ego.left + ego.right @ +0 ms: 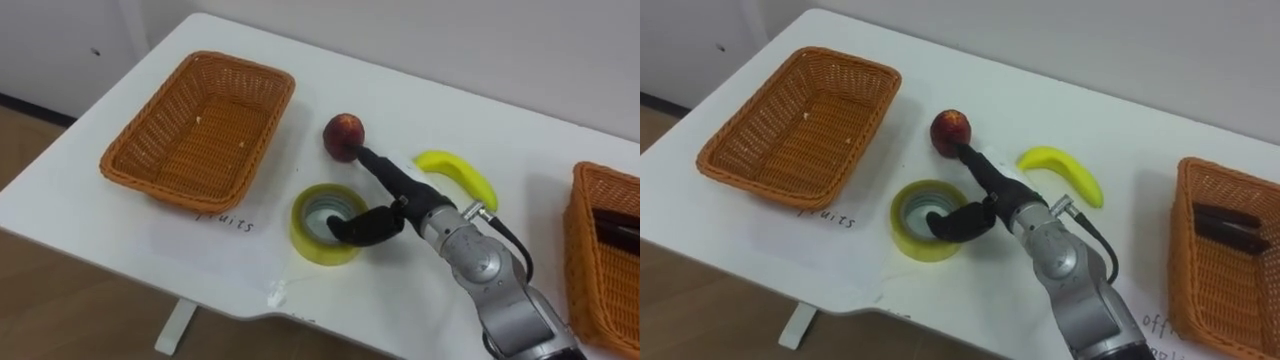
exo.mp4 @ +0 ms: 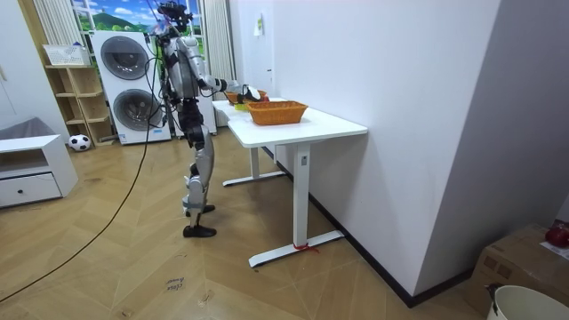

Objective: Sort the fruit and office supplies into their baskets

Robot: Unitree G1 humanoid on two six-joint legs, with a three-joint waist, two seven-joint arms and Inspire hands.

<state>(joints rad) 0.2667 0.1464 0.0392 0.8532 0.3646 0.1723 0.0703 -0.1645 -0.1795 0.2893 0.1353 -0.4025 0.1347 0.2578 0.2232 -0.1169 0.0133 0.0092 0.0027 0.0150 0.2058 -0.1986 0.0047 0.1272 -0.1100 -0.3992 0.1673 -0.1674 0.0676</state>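
Observation:
My right hand (image 1: pixel 392 205) reaches in from the lower right, over the white table (image 1: pixel 420 110). Its straight fingers (image 1: pixel 380 170) stretch to a red peach (image 1: pixel 343 135) and touch its near side. The thumb (image 1: pixel 355 228) dips into the hole of a yellow tape roll (image 1: pixel 308 245) that lies flat near the front edge. A yellow banana (image 1: pixel 460 172) lies just right of the hand. The wicker basket (image 1: pixel 200 120) at the left has nothing in it. At the right, a second wicker basket (image 1: pixel 600 260) holds dark office items (image 1: pixel 620 228).
Handwritten labels are on the table in front of each basket. The table's front edge runs close below the tape roll. In the room view I stand at the table's long front side, with washing machines (image 2: pixel 124 84) behind me and a wall beyond the table.

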